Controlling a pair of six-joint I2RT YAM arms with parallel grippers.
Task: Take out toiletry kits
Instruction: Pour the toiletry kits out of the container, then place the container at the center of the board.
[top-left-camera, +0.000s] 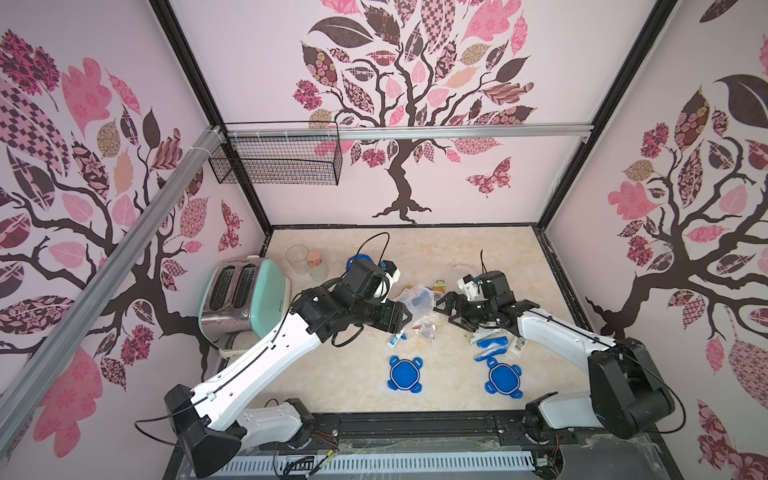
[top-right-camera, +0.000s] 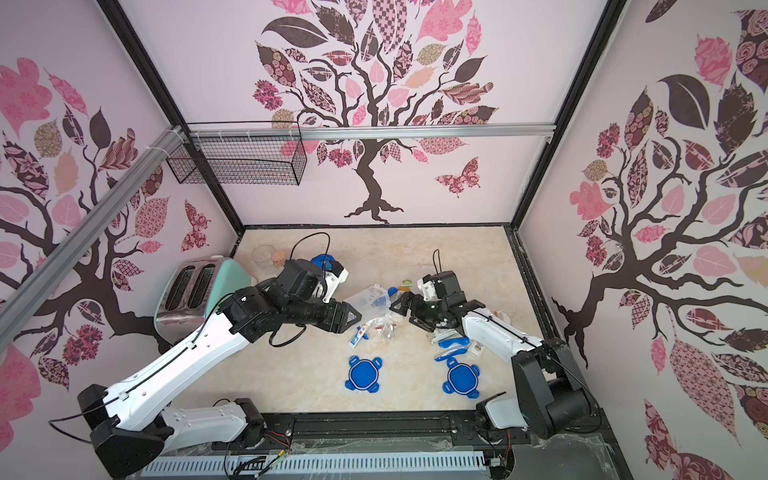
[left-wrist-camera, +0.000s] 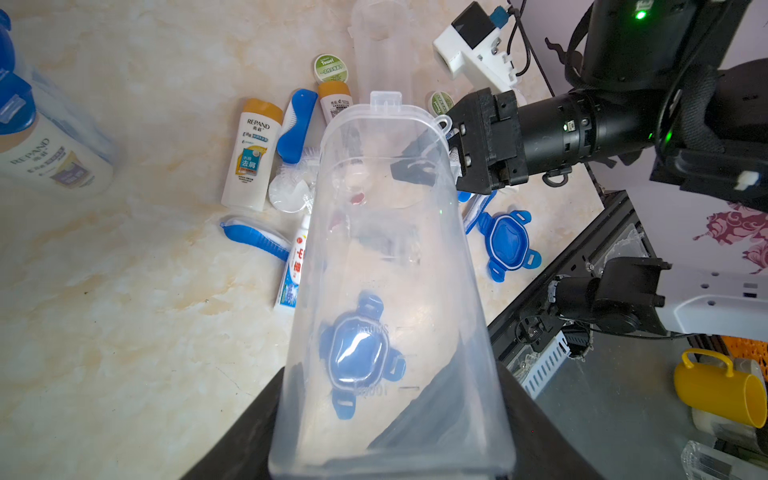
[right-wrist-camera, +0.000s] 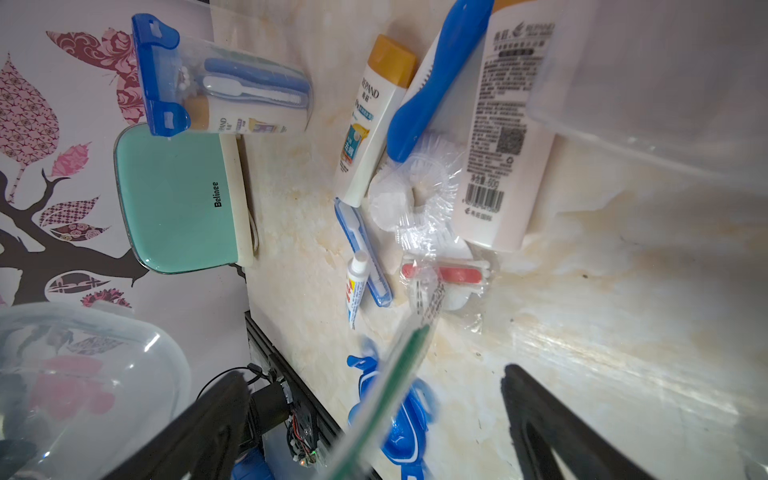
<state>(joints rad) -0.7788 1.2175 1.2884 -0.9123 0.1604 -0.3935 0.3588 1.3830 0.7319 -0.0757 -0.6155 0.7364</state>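
The left gripper (left-wrist-camera: 390, 419) has its fingers clamped round the base end of a clear canister (left-wrist-camera: 386, 249). The canister is tipped on its side with its mouth toward the right gripper (right-wrist-camera: 374, 374), whose fingers are spread wide there. A blurred clear-wrapped packet (right-wrist-camera: 395, 353) hangs between them, and I cannot tell whether it touches either one. One toiletry kit (top-left-camera: 422, 328) lies spilled mid-worktop (left-wrist-camera: 104, 291): white bottles (left-wrist-camera: 249, 158), toothpaste tube (left-wrist-camera: 293, 266), blue toothbrush (left-wrist-camera: 255, 239), round tubs (left-wrist-camera: 330, 68). All look light. The bottles seem stiff and smooth, best pinched across the waist. The crinkly packets will likely slide and crumple, so take an edge. A second kit (right-wrist-camera: 249, 91) sits in a lidded canister (right-wrist-camera: 158, 75), far left
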